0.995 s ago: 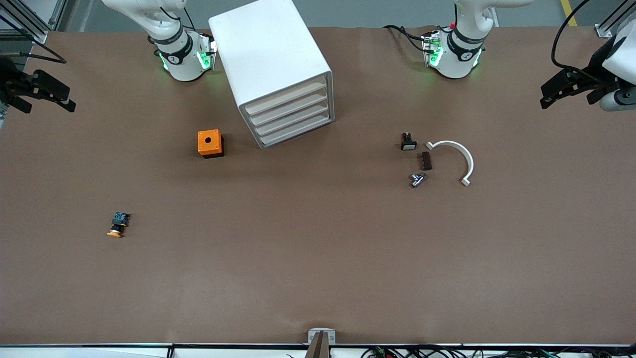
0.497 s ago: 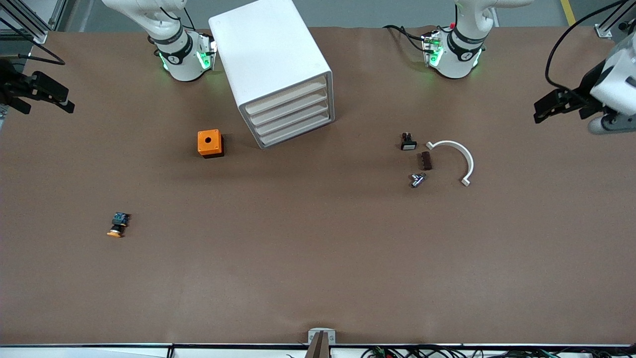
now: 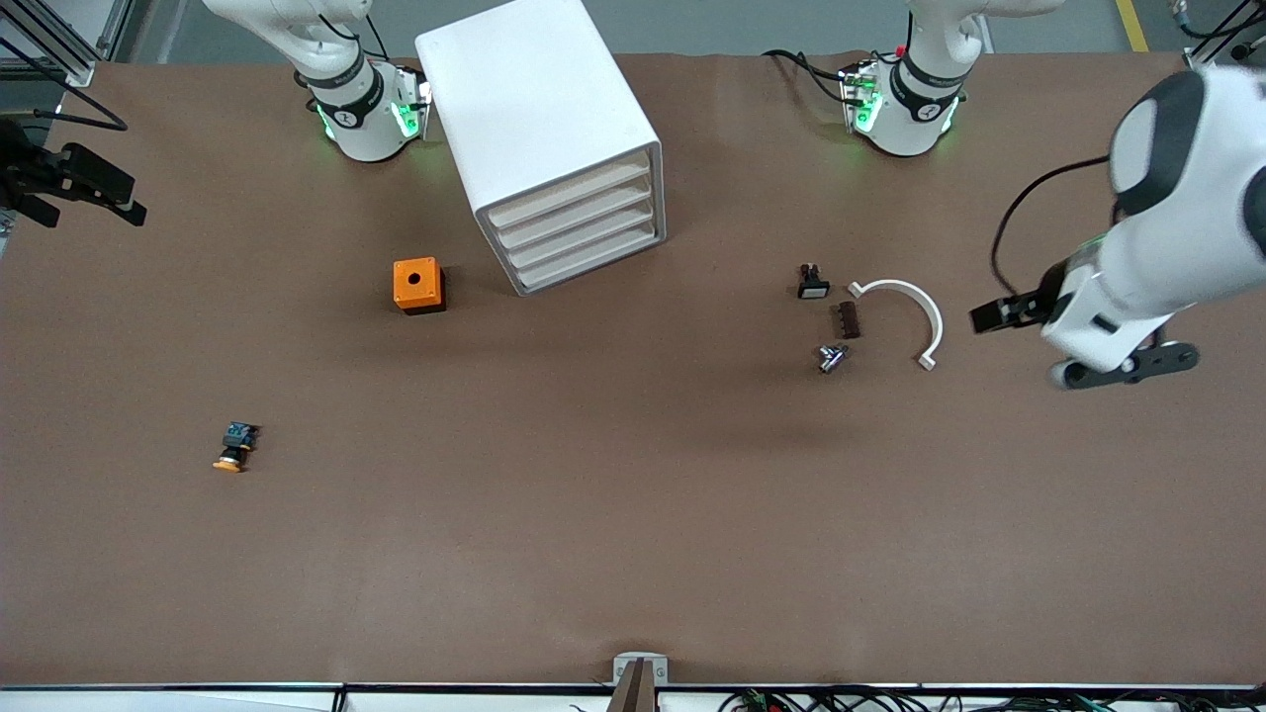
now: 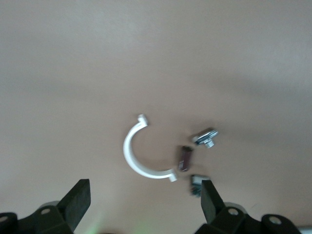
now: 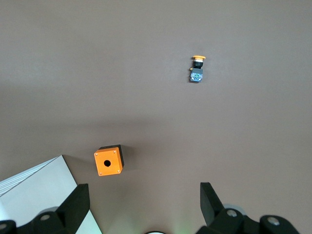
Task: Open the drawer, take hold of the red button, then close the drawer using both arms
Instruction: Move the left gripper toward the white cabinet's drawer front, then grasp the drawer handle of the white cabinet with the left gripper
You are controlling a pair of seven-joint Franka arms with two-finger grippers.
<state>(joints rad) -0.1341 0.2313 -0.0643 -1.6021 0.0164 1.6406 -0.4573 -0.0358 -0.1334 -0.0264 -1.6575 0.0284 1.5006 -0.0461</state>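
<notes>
The brown surface point(image 3: 633, 514) fills the front view, with grey floor and metal framing showing past its edges. The largest thing on it is the white cabinet point(image 3: 534, 109), standing near the edge where the arm bases are and turned at an angle, all four of its drawers pushed in; the drawer point(image 3: 576, 195) that the task needs is one of these, and nothing shows which. The red-capped button is nowhere on the surface, so it is presumably inside a closed drawer. The left arm point(image 3: 1177, 208) reaches in over the left arm's end of the surface, its left gripper point(image 3: 992, 315) open and empty, hanging just beside a white curved bracket point(image 3: 915, 314). The right gripper point(image 3: 84, 186) hangs open and empty over the edge at the right arm's end, waiting. I judge the task at its very start: the opening step is only being approached, and the next move takes the left gripper down toward the small things beside the bracket. Smaller things are an orange box with a round hole point(image 3: 418, 285) near the cabinet, an orange-capped button point(image 3: 233, 447) toward the right arm's end, and, beside the bracket, a black button with a white face point(image 3: 812, 283), a dark brown block point(image 3: 848, 319) and a small metal fitting point(image 3: 831, 357).
</notes>
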